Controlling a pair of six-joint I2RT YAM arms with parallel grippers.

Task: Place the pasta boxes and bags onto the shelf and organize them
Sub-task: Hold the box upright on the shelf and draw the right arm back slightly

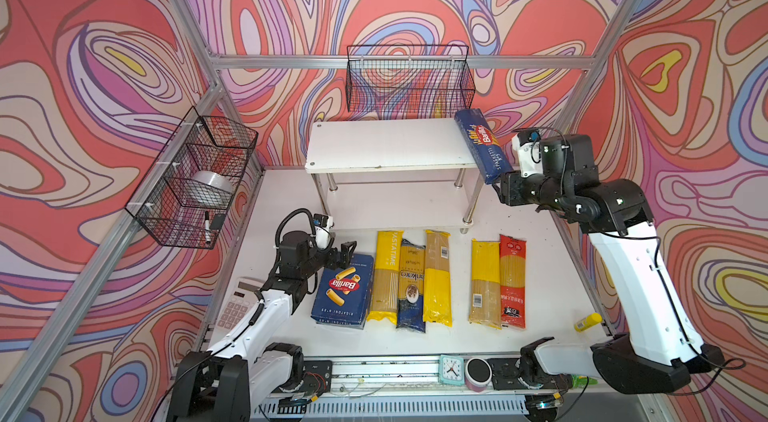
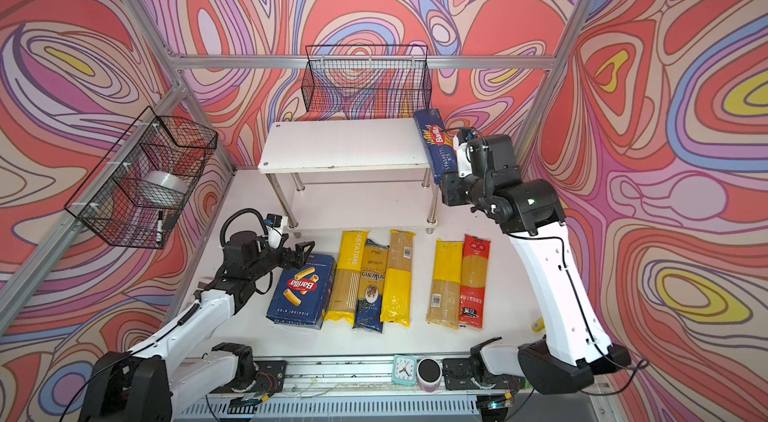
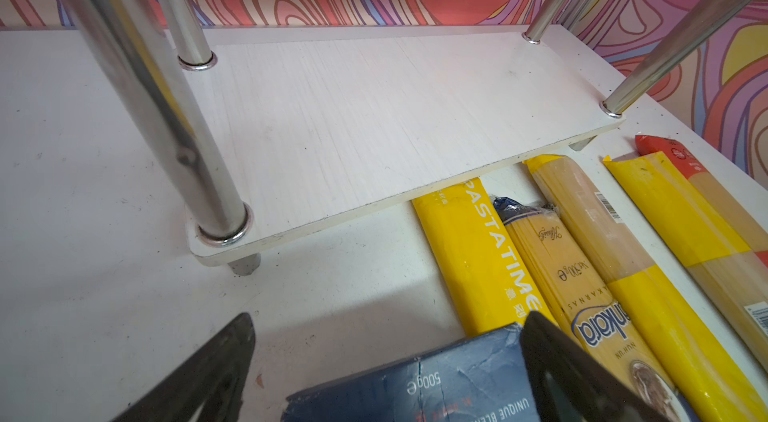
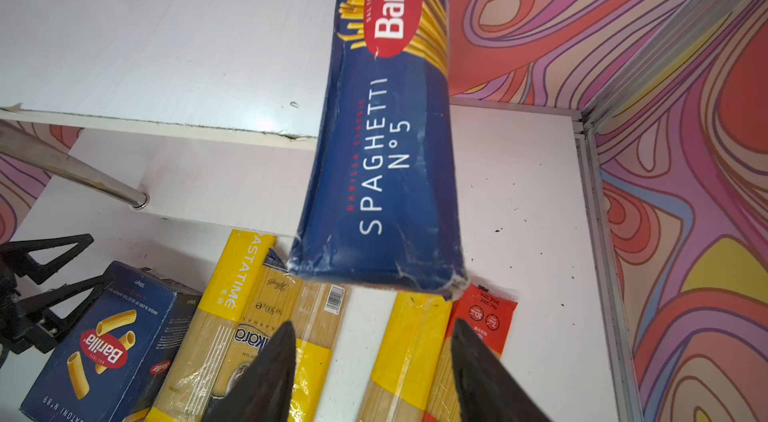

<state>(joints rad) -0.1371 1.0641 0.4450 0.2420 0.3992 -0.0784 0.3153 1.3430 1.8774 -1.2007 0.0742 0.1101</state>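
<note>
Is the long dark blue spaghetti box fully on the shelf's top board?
No. The spaghetti box only overlaps the right edge of the white top board; its near end juts past the front.

The spaghetti box (image 4: pixel 382 141) is printed cardboard with a soft sheen, scuffed white at its near edge. The shelf (image 4: pixel 166 34) board looks like matt white laminate, perhaps wood-grained. Its legs (image 3: pixel 166 117) are mirror-bright chrome. The PASTATIME bag (image 3: pixel 469 249) is glossy plastic film. The fingers (image 4: pixel 266 378) of my right gripper (image 4: pixel 372 321) are dull black plastic.

Robot lab test cell, alu profile frame (image 1: pixel 374 62), swirl-print backdrop walls (image 1: pixel 83 67), white tabletop (image 1: pixel 548 266).
</note>
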